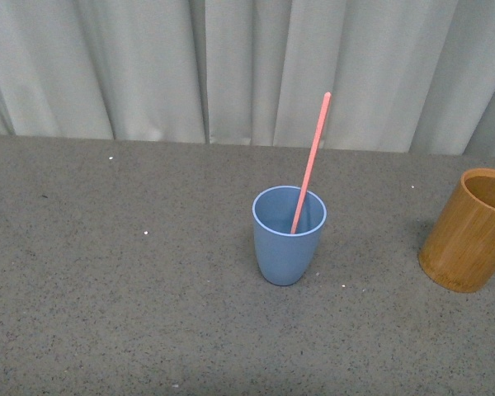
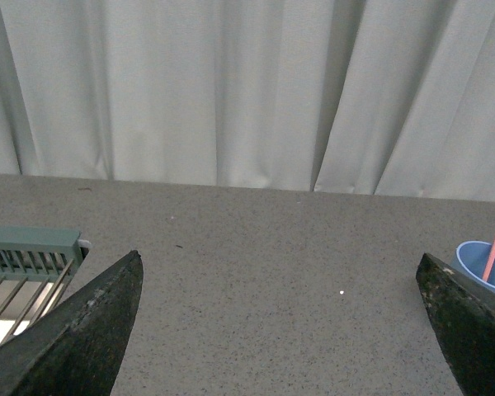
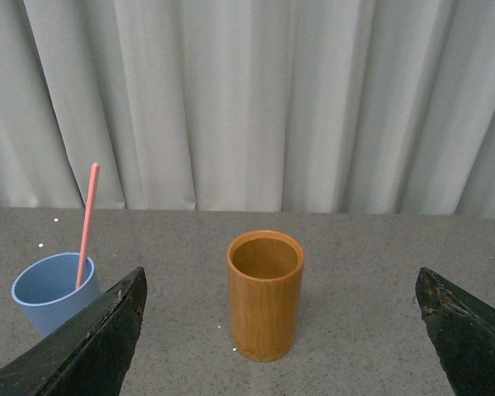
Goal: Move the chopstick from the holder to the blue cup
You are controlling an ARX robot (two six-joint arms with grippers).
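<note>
A: Where's the chopstick (image 1: pixel 309 165)?
B: Inside the blue cup (image 1: pixel 288 241), tip leaning toward one o'clock; holder (image 1: pixel 469 231) seemingly empty.
A: Grippers?
B: Left gripper (image 2: pixel 280 330) and right gripper (image 3: pixel 280 330) both spread, empty. A bump could topple the cup.

table (image 1: pixel 107 313) — grey speckled surface, running back to a pale curtain | blue cup (image 1: pixel 288 239) upright near the middle, standing on it | holder (image 1: pixel 469 231) upright at the right edge, well apart from the cup | a few small white specks — scattered
</note>
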